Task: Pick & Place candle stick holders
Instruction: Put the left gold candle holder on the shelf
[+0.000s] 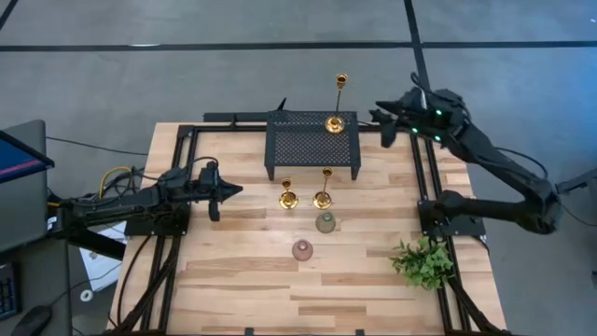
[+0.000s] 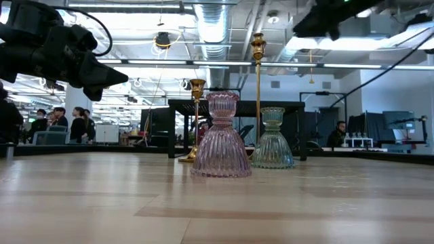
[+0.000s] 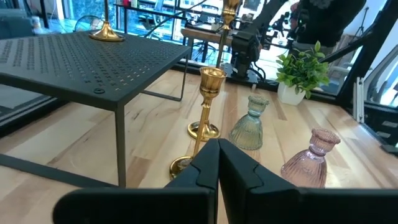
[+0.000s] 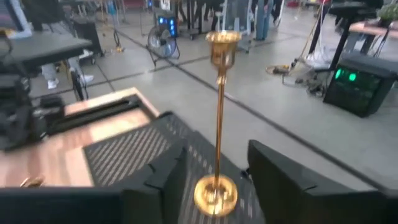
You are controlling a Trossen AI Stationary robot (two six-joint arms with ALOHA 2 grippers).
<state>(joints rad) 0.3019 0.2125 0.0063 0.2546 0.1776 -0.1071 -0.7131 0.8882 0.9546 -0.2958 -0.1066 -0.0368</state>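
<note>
A tall gold candlestick (image 1: 334,122) stands by its round base on the black perforated rack (image 1: 312,142); it also shows in the right wrist view (image 4: 217,124). My right gripper (image 1: 384,126) is open just to the right of it, fingers (image 4: 166,180) apart, touching nothing. Two shorter gold candlesticks (image 1: 287,198) (image 1: 323,199) stand on the table in front of the rack. The grey-green holder (image 1: 326,222) and the pink holder (image 1: 302,249) stand nearer the front. My left gripper (image 1: 224,191) is shut and empty, left of the short candlestick (image 3: 211,81).
A leafy green plant sprig (image 1: 424,261) stands at the table's right edge. Black frame rails (image 1: 177,187) run along both sides of the wooden table. The near part of the table (image 1: 280,299) is bare wood. People show in the room beyond (image 2: 61,122).
</note>
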